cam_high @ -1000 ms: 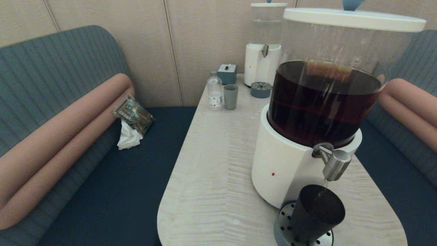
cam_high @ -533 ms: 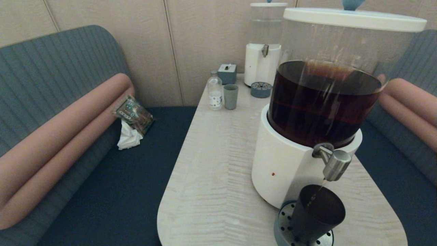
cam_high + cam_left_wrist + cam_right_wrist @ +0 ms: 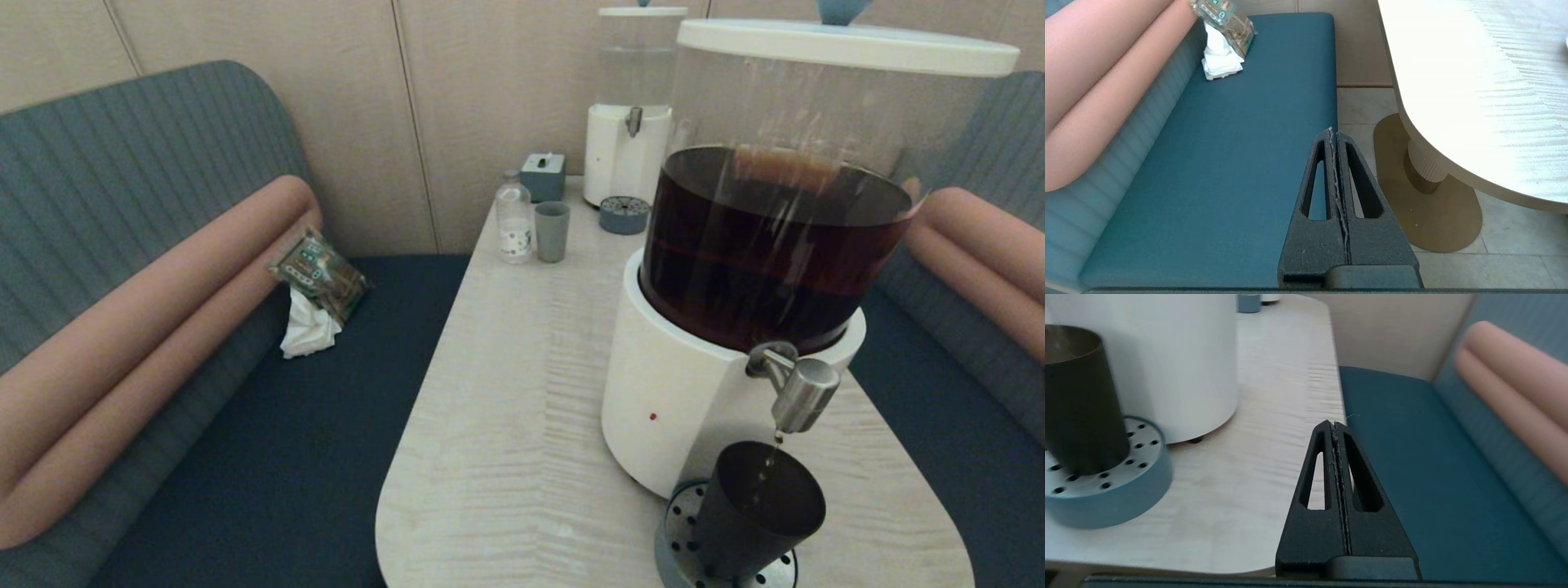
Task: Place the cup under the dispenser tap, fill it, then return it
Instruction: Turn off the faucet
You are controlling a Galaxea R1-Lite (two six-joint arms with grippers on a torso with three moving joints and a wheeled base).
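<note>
The dark cup [image 3: 755, 510] stands on the round perforated drip tray [image 3: 678, 543] right below the steel dispenser tap [image 3: 800, 396], and a thin dark trickle falls from the tap into it. The cup [image 3: 1077, 400] also shows in the right wrist view on the drip tray [image 3: 1143, 465]. My right gripper [image 3: 1334, 424] is shut and empty, hovering off the table's near right edge, apart from the cup. My left gripper [image 3: 1333, 131] is shut and empty, parked low beside the left bench. Neither gripper shows in the head view.
The big dispenser [image 3: 735, 310] holds dark liquid. At the table's far end stand a smaller clear-liquid dispenser [image 3: 629, 147], a grey-green tumbler [image 3: 552, 231], a small bottle [image 3: 513, 219] and a grey box [image 3: 543, 175]. A tissue pack [image 3: 318, 273] lies on the left bench.
The stream from the tap has thinned to a trickle of drops. The cup and my left gripper have stayed where they were; my right gripper has moved down.
</note>
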